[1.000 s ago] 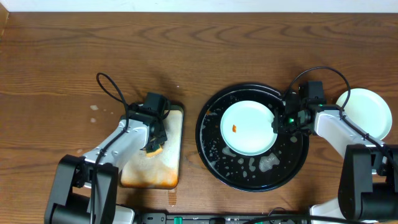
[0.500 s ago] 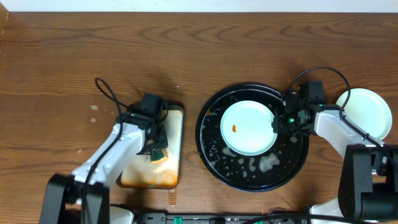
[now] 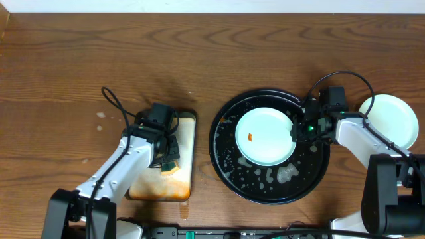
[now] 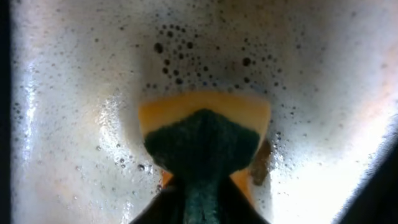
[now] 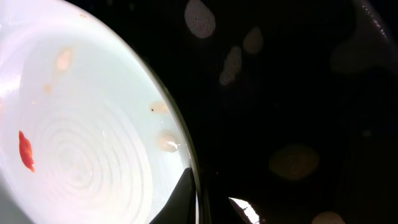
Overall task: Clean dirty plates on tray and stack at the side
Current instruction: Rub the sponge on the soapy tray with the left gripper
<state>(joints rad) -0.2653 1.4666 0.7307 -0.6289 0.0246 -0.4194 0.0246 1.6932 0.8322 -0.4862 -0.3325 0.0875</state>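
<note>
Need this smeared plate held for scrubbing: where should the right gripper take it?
By the thin rim on the right edge of the plate, coming from the right, where the right gripper sits. The plate lies flat in the black tray, so only the rim offers a lip, and the orange smear stays clear.

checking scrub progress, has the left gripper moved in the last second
Yes, slightly: the left gripper and its sponge have shifted toward the near end of the stained metal tray.

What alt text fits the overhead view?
A mint-blue plate with an orange smear sits on a sudsy round black tray, the right gripper at its rim. The left gripper holds a sponge over a stained rectangular tray; another plate lies far right.
</note>
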